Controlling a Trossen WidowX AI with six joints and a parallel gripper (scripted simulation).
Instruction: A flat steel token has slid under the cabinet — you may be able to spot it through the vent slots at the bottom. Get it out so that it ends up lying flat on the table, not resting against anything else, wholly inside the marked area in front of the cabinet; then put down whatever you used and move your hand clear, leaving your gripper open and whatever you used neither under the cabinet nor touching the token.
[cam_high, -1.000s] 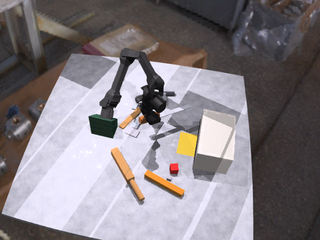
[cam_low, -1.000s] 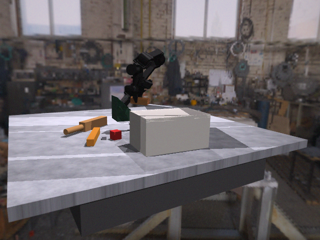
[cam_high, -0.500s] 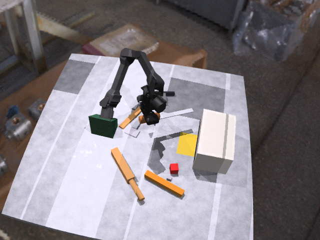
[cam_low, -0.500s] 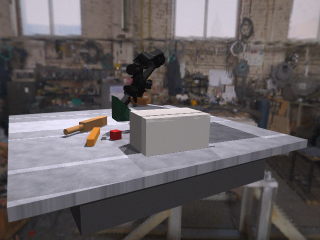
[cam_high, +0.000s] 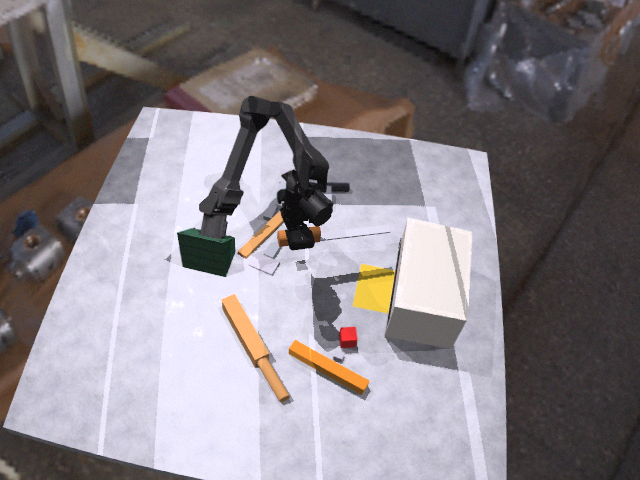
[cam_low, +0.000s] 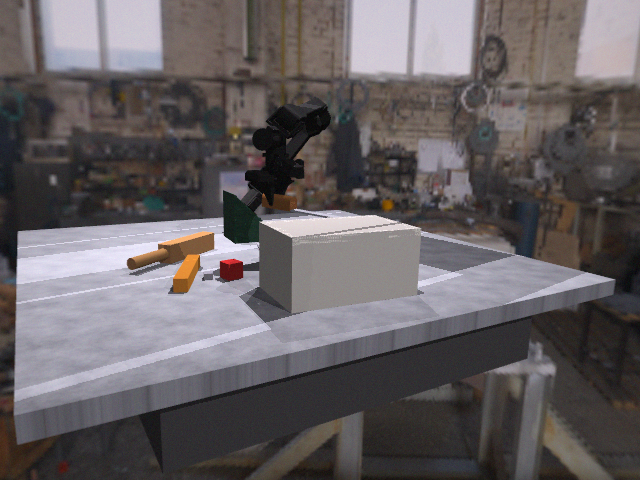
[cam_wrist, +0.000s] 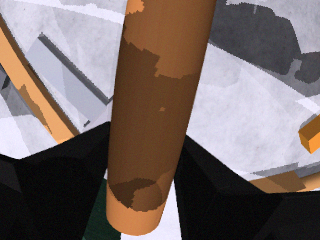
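on the left, the green block (cam_high: 205, 255) (cam_low: 239, 222) stands by the arm, and here's the paddle (cam_high: 245, 330) (cam_low: 188, 245), lying flat. moving right, the gripper (cam_high: 300, 238) (cam_low: 270, 200) (cam_wrist: 144, 135) is up above the table, jaws clamped round the orange handle (cam_high: 283, 237) (cam_low: 285, 202) (cam_wrist: 155, 90), its thin rod (cam_high: 361, 235) (cam_low: 311, 212) pointing towards the cabinet side. next, the orange bar (cam_high: 328, 366) (cam_low: 186, 273), then the red cube (cam_high: 348, 336) (cam_low: 231, 269), near it. now the yellow area (cam_high: 371, 297), right in front of the cabinet (cam_high: 431, 273) (cam_low: 354, 268); the token's exact spot is hidden, can't tell!
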